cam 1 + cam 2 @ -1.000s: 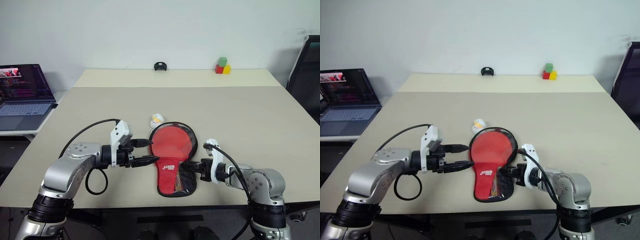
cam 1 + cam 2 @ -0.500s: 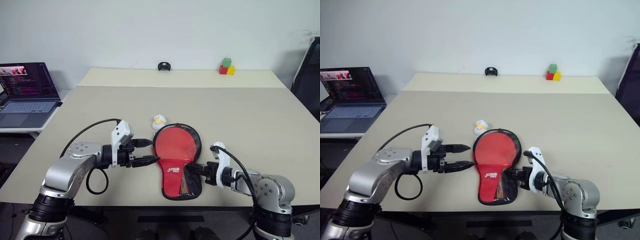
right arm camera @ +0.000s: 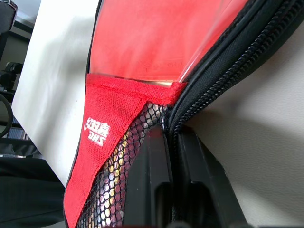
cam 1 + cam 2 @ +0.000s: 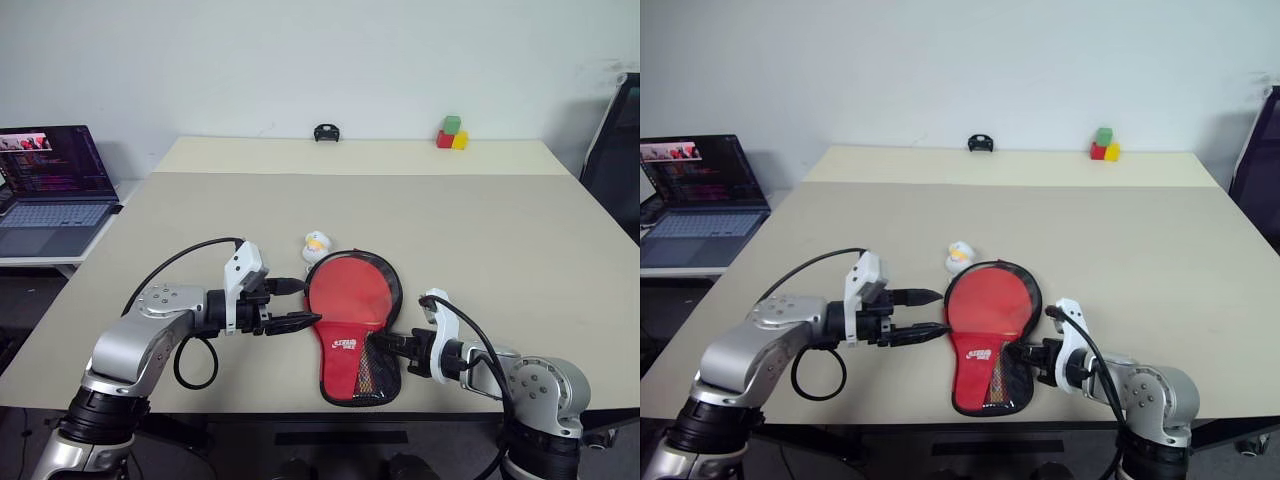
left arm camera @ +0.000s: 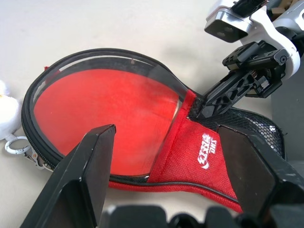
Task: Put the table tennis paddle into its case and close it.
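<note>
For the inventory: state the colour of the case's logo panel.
Red with white lettering, on the case; clearest in the left wrist view.

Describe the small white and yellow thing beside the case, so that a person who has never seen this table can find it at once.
On the beige table, look near the front edge for the case, red and paddle-shaped with a black zip edge. Just beyond its round end, on the robot's left side, sits a small white toy with yellow on it, with a small metal ring showing beside it. It is the only pale, rounded thing there.
</note>
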Robot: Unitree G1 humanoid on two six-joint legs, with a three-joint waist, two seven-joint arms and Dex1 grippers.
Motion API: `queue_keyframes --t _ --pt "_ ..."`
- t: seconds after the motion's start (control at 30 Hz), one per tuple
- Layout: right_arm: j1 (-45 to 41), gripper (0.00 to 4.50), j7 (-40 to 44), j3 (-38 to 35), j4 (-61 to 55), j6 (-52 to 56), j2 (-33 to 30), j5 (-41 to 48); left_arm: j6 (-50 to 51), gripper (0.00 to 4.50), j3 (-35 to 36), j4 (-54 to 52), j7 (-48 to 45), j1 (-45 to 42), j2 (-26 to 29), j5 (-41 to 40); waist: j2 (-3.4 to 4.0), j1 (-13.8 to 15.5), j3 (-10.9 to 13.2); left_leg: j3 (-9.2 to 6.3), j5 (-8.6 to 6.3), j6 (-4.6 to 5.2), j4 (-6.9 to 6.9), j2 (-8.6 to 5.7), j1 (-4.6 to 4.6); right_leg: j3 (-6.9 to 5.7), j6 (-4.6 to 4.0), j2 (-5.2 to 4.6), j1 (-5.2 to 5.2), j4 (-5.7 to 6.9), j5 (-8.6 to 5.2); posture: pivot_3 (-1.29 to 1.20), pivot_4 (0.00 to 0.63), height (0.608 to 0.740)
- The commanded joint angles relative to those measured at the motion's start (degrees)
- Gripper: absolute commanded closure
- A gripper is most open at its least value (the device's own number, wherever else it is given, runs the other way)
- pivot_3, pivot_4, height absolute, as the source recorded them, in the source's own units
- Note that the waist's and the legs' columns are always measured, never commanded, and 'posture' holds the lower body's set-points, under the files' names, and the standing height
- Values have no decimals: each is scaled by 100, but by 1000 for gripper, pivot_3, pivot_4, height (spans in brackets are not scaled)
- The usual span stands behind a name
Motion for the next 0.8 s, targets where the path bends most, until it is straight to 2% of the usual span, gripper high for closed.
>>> queue_keyframes --t 0.03,0.23,0.33,0.5,0.57,0.67,0.8 --pt "79 3122 8 85 -169 6 -48 59 -85 763 14 -80 7 -79 0 -25 0 -1 0 0 0 0 -1 0 0 0 0 0 0 0 0 0 150 740" --pt "254 1168 153 212 -377 -132 -528 117 -103 763 6 -78 22 -75 -5 -17 -2 10 -2 -1 0 0 -1 0 3 -2 0 -1 4 1 0 0 150 740" --pt "335 137 312 239 -533 -319 -1067 167 -109 763 8 -84 39 -67 -7 -17 -4 31 -3 -3 0 0 0 -5 3 -4 0 -4 7 0 0 0 150 740" --pt "437 30 861 103 -708 -685 -2178 417 -128 763 12 -104 74 -23 -9 -21 -7 55 -4 -9 1 2 3 -22 2 -9 2 -18 14 -2 -1 0 150 740" --pt "411 30 1187 -10 -777 -905 -2438 661 -136 763 20 -103 96 -19 -16 -26 -7 44 -4 -10 1 2 2 -22 2 -8 2 -18 14 -2 -1 0 150 740" --pt "206 30 1603 -107 -867 -1337 -2615 994 -178 763 62 -49 195 -42 -57 -5 -6 5 -4 -10 1 2 -2 -14 2 -9 2 -12 11 0 -1 0 150 740" --pt "-311 30 1780 208 -728 -2085 -2709 886 -493 763 223 449 827 -338 -355 327 -6 -17 -3 -6 1 2 -4 -8 5 -4 2 -5 8 1 -1 0 150 740"
